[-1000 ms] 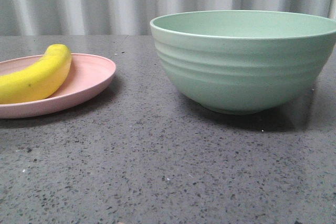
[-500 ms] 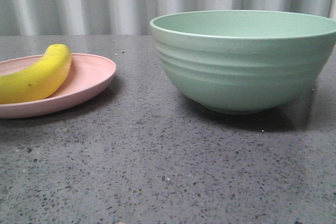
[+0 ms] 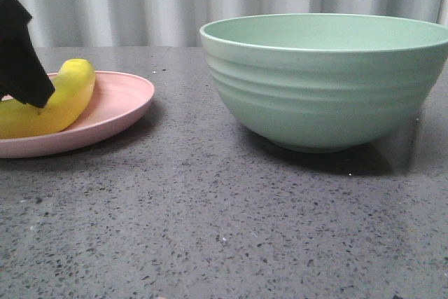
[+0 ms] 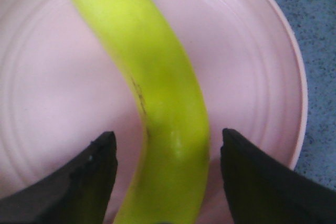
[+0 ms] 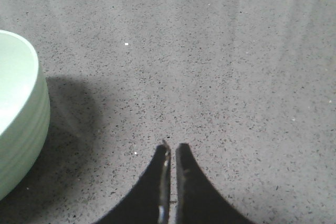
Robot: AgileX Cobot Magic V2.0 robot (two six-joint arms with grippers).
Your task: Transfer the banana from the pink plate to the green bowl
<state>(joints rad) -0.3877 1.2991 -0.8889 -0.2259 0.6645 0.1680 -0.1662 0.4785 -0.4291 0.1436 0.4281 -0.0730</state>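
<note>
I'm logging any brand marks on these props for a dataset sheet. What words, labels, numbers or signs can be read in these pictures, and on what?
None: no view shows any writing.
banana: plain yellow skin, only small dark flecks.
pink plate: bare, just faint moulded rings.
green bowl: bare, only horizontal ridges.
table: speckled grey, no marks.

bananas: one yellow banana (image 3: 52, 99)
plates: one pink plate (image 3: 115, 106)
bowls: one green bowl (image 3: 329, 78)
claws: two, left claw (image 4: 165, 169) and right claw (image 5: 171, 153)
tables: one grey table (image 3: 224, 222)
</note>
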